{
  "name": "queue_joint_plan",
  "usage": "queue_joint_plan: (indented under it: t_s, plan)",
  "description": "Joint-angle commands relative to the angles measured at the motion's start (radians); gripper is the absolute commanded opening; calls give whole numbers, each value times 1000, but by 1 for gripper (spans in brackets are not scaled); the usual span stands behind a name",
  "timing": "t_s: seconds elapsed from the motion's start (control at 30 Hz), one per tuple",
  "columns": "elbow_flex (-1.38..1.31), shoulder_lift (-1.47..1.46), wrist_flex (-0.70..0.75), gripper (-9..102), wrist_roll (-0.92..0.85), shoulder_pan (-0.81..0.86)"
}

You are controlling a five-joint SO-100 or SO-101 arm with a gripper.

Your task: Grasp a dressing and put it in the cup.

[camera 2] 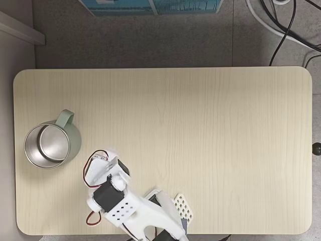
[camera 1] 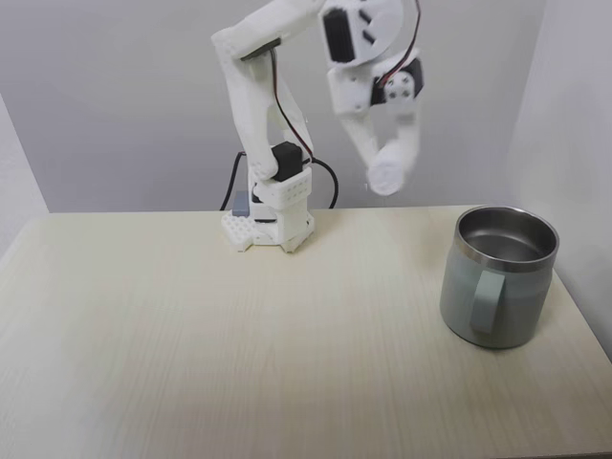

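The cup (camera 1: pixel 499 277) stands nearest the camera in a fixed view, on the table (camera 1: pixel 191 325) at its right side, upright, handle turned toward the viewer, the shiny inside showing nothing in it. In the top-down fixed view the cup (camera 2: pixel 49 145) sits close to the table's left edge, handle pointing up and to the right.

Farther back and raised well above the tabletop, the gripper (camera 1: pixel 387 172) hangs to the left of the cup and not yet over it. The dressing (camera 1: pixel 387 175) is seen as a small white roll clamped between the narrowed fingers at their tips; it is somewhat blurred, so the exact bite of the fingers on it cannot be judged. From above, the gripper (camera 2: pixel 103 165) lies just beside the cup's rim, on its right in that view, and the dressing is hidden under the wrist.

The step in hand is judged to be the carry to the cup. The grip should be kept closed until the roll is centred over the open mouth, clear of the metal rim and handle. The height should be held during the sideways travel, then reduced before release so that the soft roll is not bounced out.

At the far edge stands the arm base (camera 1: pixel 270 225).
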Motion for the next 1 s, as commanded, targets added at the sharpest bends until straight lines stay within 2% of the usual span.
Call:
queue_joint_plan:
  t_s: [0.0, 0.57, 0.9, 0.97]
  plan:
    - [127, 66, 29, 0, 34, -54]
    - [765, 727, 28, 0, 127, -193]
    - [804, 810, 29, 0, 144, -225]
    - [793, 796, 32, 7, 143, -222]
